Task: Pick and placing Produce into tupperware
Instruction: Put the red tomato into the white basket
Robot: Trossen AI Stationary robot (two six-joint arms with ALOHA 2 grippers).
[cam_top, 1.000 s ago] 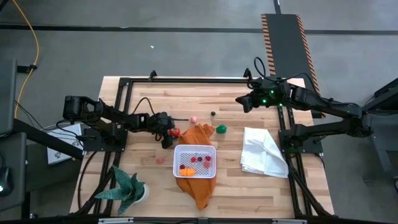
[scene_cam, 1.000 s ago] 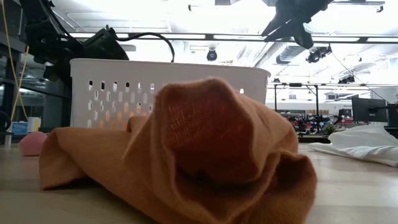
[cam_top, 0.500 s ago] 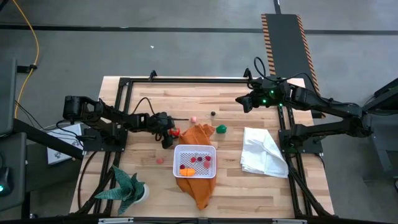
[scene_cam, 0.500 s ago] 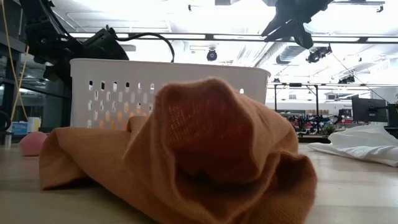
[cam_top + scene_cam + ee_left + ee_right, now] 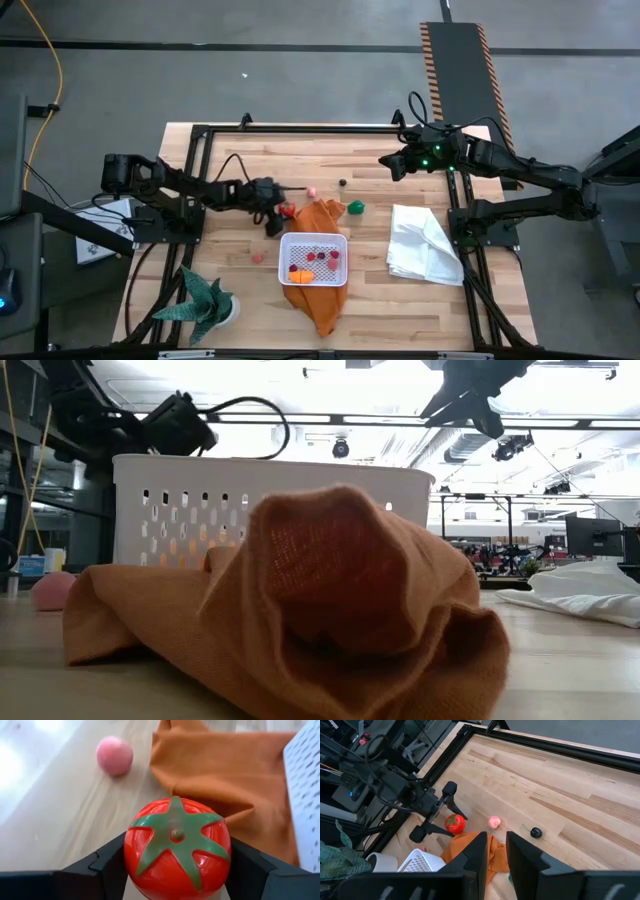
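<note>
My left gripper (image 5: pixel 278 210) stands just left of the orange cloth and is shut on a red toy tomato (image 5: pixel 176 847) with a green star top. The white tupperware (image 5: pixel 313 258) sits on the orange cloth (image 5: pixel 318 300) and holds several red and orange produce pieces (image 5: pixel 312 264). Loose on the table lie a pink ball (image 5: pixel 115 756), a dark piece (image 5: pixel 342 183), a green piece (image 5: pixel 355 207) and a pinkish piece (image 5: pixel 257 256). My right gripper (image 5: pixel 384 162) waits slightly open and raised near the far right. My left gripper pinches the tomato by its round sides (image 5: pixel 131 851), one dark finger (image 5: pixel 105 867) on each side. The fingers slant down at it from the table's left. The green top faces the wrist camera. Whether its underside rests on the table I cannot tell.
A white cloth (image 5: pixel 424 243) lies crumpled on the right. A green spiky potted plant (image 5: pixel 205 303) stands at the near left corner. A black frame (image 5: pixel 300 128) runs round the table. In the low view the orange cloth (image 5: pixel 330 600) hides part of the tupperware (image 5: pixel 200 500).
My left gripper has moved a little toward the table's right, closer to the orange cloth, carrying the tomato along; in the low view its wrist and cable have risen slightly. The right arm has kept still.
</note>
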